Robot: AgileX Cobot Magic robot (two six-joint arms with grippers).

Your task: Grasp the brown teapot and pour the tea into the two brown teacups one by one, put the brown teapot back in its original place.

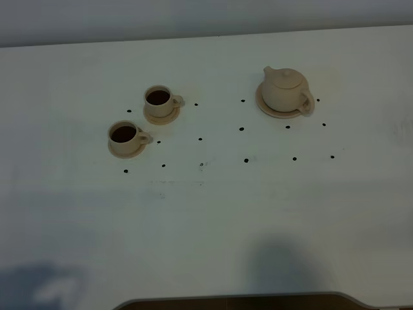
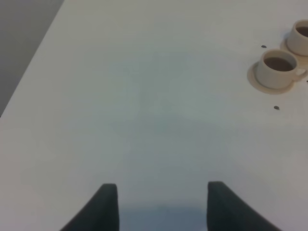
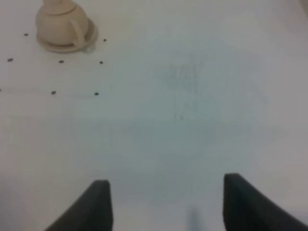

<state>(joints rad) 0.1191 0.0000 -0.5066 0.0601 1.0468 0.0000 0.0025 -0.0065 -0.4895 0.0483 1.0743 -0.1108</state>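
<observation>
The squat beige-tan ceramic teapot (image 1: 286, 90), with knobbed lid and loop handle, is seen standing upright on the wide flat tan disc (image 1: 266, 106) at the far right of the white bench (image 1: 206, 213). Well apart, on the left, two small beige-tan teacups are set on their round tan saucers: the farther cup (image 1: 159, 101) and the nearer cup (image 1: 126, 136), both filled with dark liquid. Small black dots (image 1: 201, 139) are scattered over the bench between the items. The left gripper (image 2: 162, 204) is held with dark fingers spread apart above bare bench, nothing gripped. The right gripper (image 3: 166, 204) is likewise spread wide and empty, the teapot well away from it.
</observation>
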